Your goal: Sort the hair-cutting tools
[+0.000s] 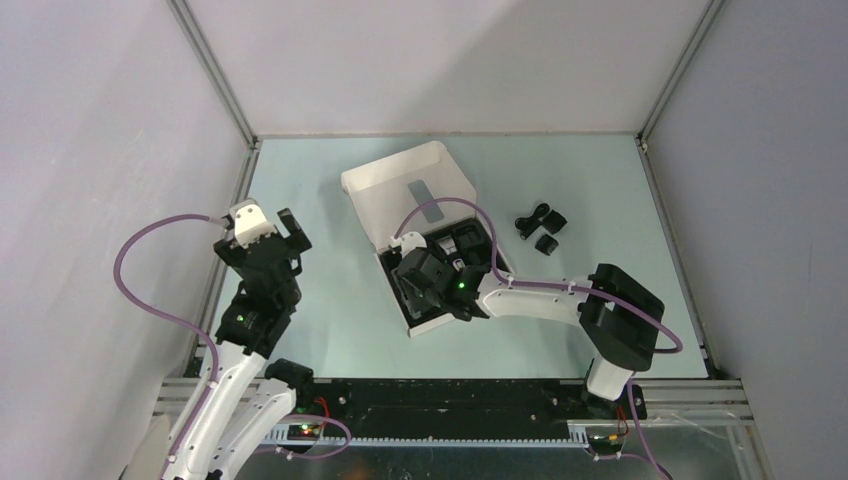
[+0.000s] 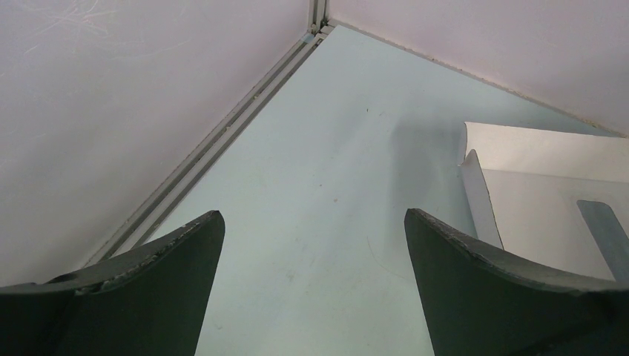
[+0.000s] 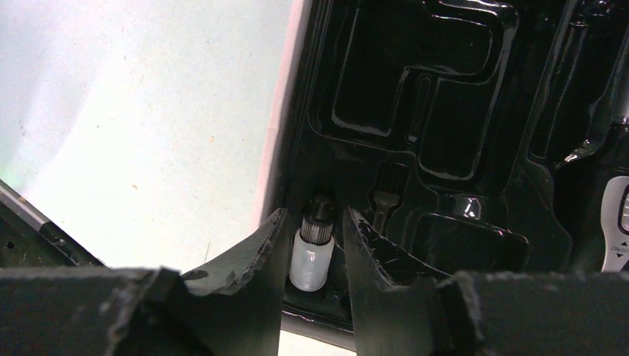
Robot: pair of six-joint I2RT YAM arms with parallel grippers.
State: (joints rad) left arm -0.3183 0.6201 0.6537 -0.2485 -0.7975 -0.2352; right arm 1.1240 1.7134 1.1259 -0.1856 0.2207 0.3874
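Note:
Black clipper attachments [image 1: 540, 220] lie on the table right of the white box, a smaller one [image 1: 546, 244] just below them. My right gripper [image 1: 418, 285] reaches into the box's black tray [image 3: 445, 89]. In the right wrist view its fingers [image 3: 314, 216] stand slightly open on either side of a small white bottle with a black cap [image 3: 311, 259], which rests in a tray pocket. A silver-and-black clipper [image 3: 619, 215] shows at the tray's right edge. My left gripper [image 1: 270, 228] hovers wide open over bare table [image 2: 314, 222], holding nothing.
The white box [image 1: 410, 185] lies open mid-table, its lid folded back toward the far wall. A small brush [image 3: 386, 194] sits in a tray slot beside the bottle. Enclosure walls and a metal rail [image 2: 222, 141] bound the left side.

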